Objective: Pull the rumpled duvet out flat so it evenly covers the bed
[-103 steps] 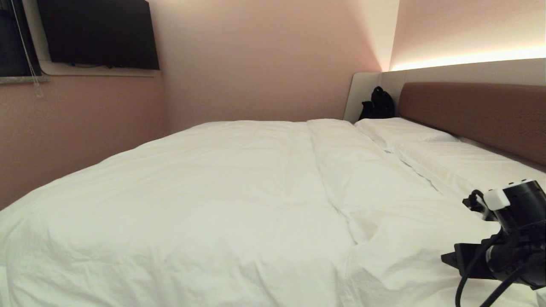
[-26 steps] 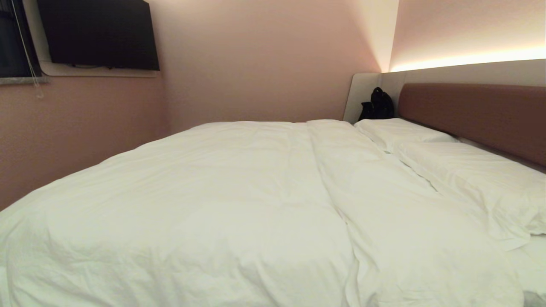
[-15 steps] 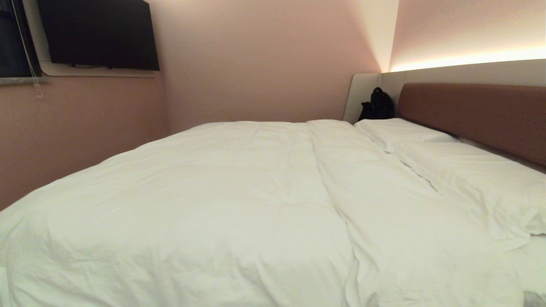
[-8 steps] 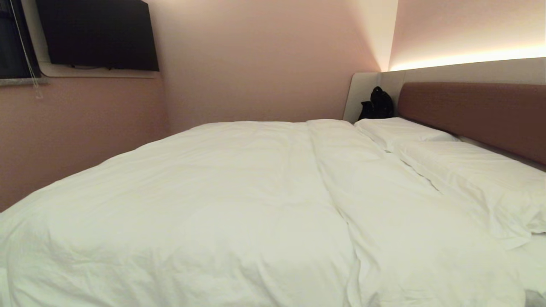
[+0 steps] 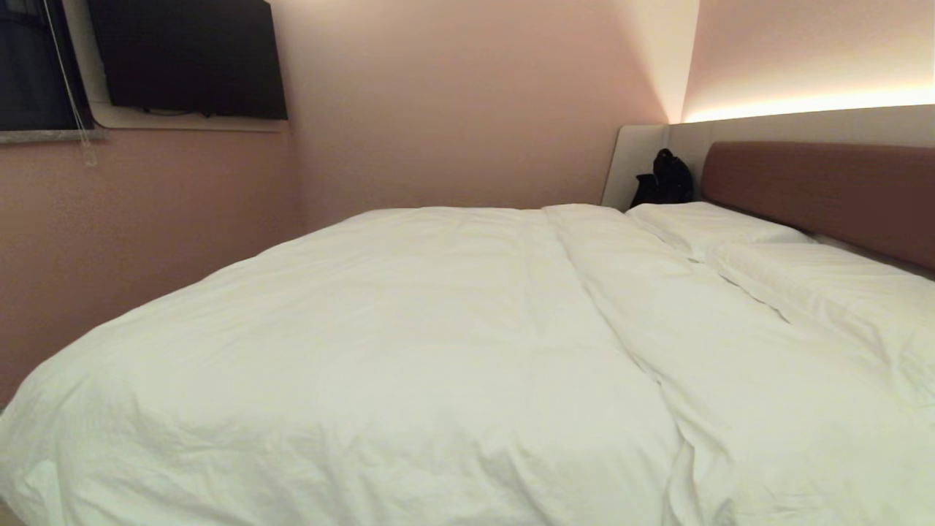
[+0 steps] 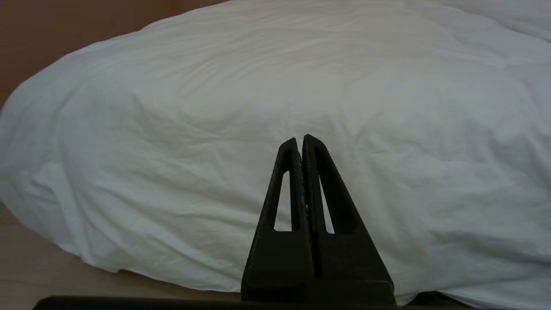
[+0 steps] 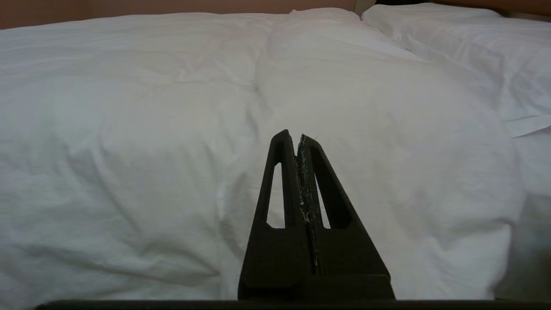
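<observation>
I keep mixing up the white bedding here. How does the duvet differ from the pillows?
The duvet spreads over most of the bed, while the pillows lie in a row along the headboard. The duvet is puffy, with a long fold running across it; the pillows look flatter. The duvet hangs over the near edge of the bed; the pillows stay on top. Both are plain white and creased.

Dark television (image 5: 191,62) on wall; black backpack (image 5: 666,180) beside pillows (image 5: 719,226).

Hotel-style bedroom: a bed (image 5: 818,190) with padded headboard at 3 o'clock, two pillows (image 5: 803,281) beside it, a white duvet (image 5: 409,343) spread centrally, and a wall-mounted television (image 5: 190,58) at 10 o'clock.
</observation>
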### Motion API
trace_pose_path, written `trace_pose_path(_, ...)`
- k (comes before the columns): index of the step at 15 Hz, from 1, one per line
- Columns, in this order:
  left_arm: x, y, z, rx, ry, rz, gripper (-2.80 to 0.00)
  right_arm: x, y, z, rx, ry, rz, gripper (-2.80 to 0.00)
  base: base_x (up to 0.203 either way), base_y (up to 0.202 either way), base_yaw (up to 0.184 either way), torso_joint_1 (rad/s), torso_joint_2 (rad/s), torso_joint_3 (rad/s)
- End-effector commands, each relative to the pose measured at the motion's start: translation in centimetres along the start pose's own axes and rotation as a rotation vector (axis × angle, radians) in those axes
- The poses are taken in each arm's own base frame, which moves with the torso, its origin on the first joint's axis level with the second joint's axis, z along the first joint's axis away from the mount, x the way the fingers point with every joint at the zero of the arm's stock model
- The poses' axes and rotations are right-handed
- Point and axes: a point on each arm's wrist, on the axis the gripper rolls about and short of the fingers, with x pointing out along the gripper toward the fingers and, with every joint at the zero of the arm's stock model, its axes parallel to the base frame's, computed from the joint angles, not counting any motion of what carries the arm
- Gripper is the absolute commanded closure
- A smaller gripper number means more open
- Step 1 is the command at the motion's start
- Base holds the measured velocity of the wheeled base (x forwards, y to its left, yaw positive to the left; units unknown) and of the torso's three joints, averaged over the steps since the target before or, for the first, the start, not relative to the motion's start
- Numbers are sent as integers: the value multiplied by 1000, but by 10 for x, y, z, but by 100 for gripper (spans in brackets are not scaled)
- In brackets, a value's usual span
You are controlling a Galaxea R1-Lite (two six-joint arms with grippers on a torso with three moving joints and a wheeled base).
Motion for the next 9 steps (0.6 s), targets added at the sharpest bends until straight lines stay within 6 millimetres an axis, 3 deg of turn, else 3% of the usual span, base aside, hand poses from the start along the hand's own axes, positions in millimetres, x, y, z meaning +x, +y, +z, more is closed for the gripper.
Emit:
trace_pose_path(1,0,0,0,1,2,0,0,0,0,0,-1,-1,0,0,0,194,1,-1,2,4)
trace_pose_path(9,0,0,0,0,0,0,0,0,0,0,-1,-1,0,0,0,196,-2,1,2,4)
